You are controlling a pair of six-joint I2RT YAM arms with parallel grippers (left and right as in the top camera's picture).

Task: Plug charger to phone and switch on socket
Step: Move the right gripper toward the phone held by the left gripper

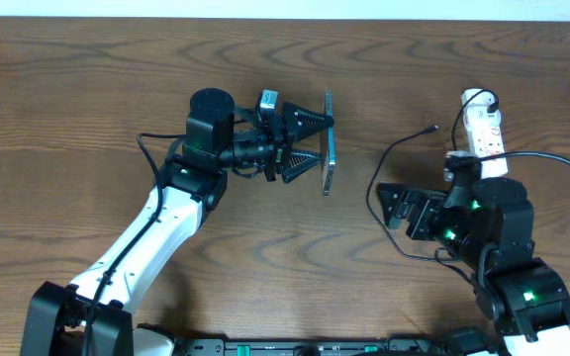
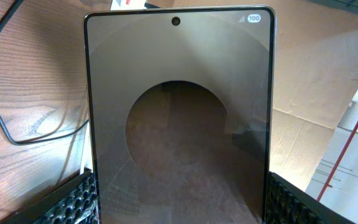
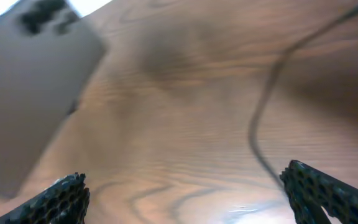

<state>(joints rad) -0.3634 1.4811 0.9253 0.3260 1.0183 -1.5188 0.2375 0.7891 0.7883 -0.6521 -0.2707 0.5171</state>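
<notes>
Left pincer [image 1: 322,141] is clamped on the phone [image 1: 328,143]. From overhead the handset shows edge-on as a thin strip at the fingertips, near the middle of the bench [image 1: 87,89]. Its lower edge is clear of the wood. In the left wrist view the phone [image 2: 179,124] fills most of the frame with its screen facing the camera. A punch-hole lens sits at top centre and a "100" badge at the top right corner. The ribbed fingers [image 2: 73,199] flank both lower side edges of the handset. Right pincer [image 1: 389,208] stands wide apart with nothing between its jaws, raised over the bench right of centre and well apart from the phone. The right wrist view is blurred, but it shows the right pincer [image 3: 191,199] with only wood and the cable visible through the gap. The charger [image 1: 404,144] lies loose on the bench. Its connector tip points toward the socket [image 1: 483,124], and its cable curves back past the right pincer, touching neither it nor the phone. The socket lies at the right side of the bench, partly covered by the right arm. The state of its switches cannot be read.
</notes>
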